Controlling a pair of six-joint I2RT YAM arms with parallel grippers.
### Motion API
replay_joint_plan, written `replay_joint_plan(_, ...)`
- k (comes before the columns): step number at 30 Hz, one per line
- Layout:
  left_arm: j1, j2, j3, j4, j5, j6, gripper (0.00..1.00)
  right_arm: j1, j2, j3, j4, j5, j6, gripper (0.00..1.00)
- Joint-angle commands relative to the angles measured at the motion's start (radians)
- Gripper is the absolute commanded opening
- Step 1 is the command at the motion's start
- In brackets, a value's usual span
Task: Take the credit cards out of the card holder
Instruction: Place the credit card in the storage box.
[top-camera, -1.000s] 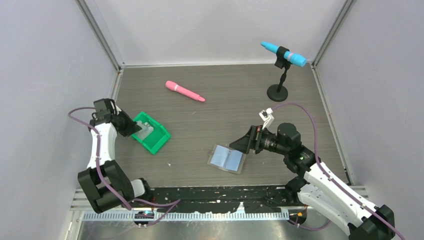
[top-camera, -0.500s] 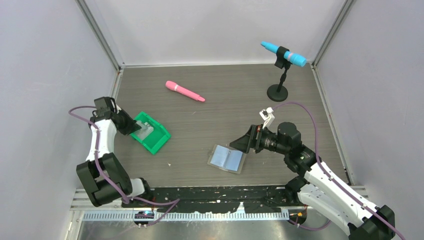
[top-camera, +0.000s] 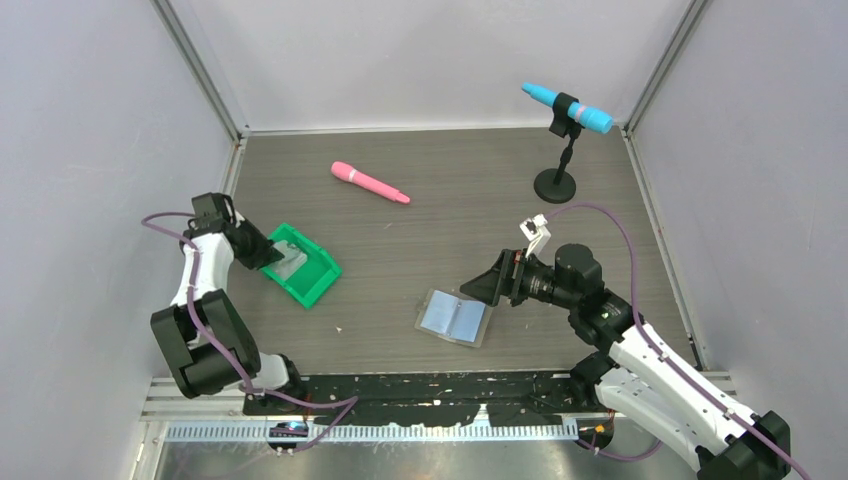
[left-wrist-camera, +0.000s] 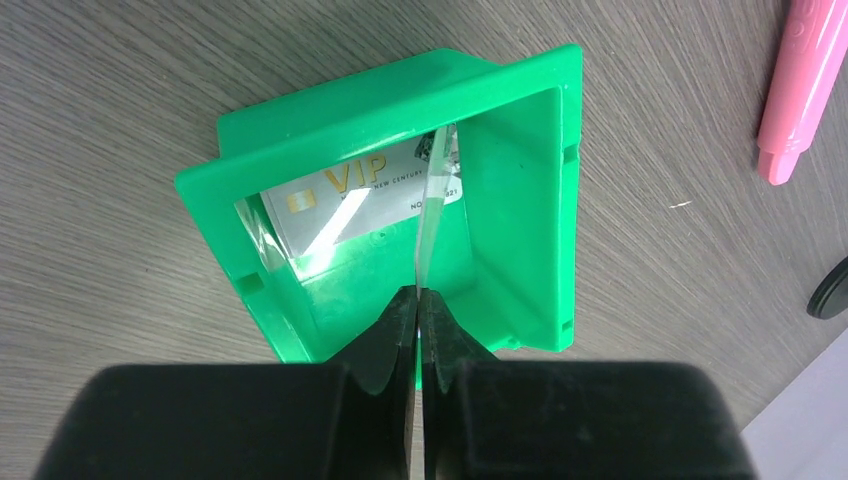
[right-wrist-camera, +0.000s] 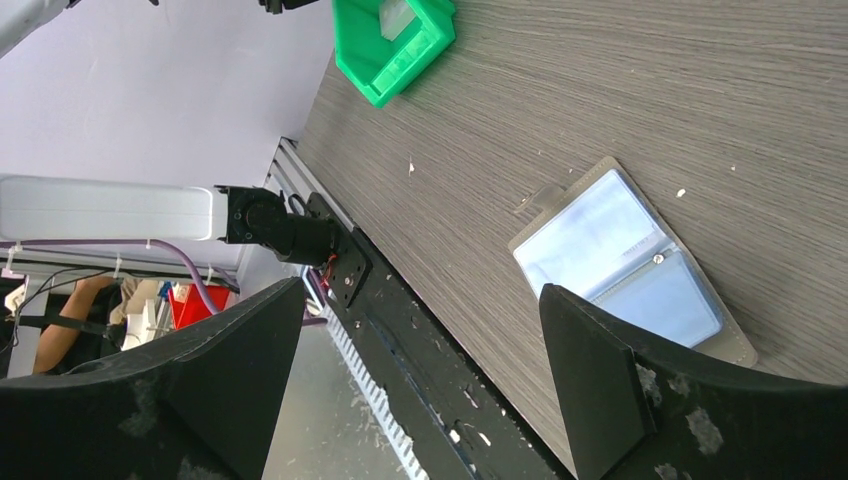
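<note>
The card holder (top-camera: 455, 318) lies open on the table, grey with pale blue pockets; it also shows in the right wrist view (right-wrist-camera: 630, 270). My left gripper (top-camera: 272, 252) is shut on a thin credit card (left-wrist-camera: 432, 215), seen edge-on between the fingers (left-wrist-camera: 416, 295), over the inside of the green tray (left-wrist-camera: 400, 85). A second credit card (left-wrist-camera: 345, 190), printed "VIP", lies flat in the tray. My right gripper (top-camera: 480, 287) is open and empty, just right of the card holder and above the table (right-wrist-camera: 420, 290).
A pink microphone (top-camera: 370, 183) lies at the back centre and shows in the left wrist view (left-wrist-camera: 800, 80). A blue microphone (top-camera: 566, 108) sits on a black stand (top-camera: 555, 185) at the back right. The green tray (top-camera: 318, 285) is at the left. Walls enclose three sides.
The left arm's lower links have shifted slightly while its gripper stays at the green tray with the card. The right arm and the card holder have not moved.
</note>
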Motion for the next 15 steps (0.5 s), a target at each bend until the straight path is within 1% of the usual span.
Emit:
replay_joint_plan(1, 0.005, 0.024, 0.043, 0.030, -0.023, -0.008, 0.06, -0.005, -0.008, 0.062, 0.007, 0.017, -0.035, 0.96)
replay_joint_plan(15, 0.006, -0.005, 0.054, -0.001, -0.067, -0.007, 0.22, -0.005, -0.008, 0.077, -0.029, 0.032, -0.045, 0.96)
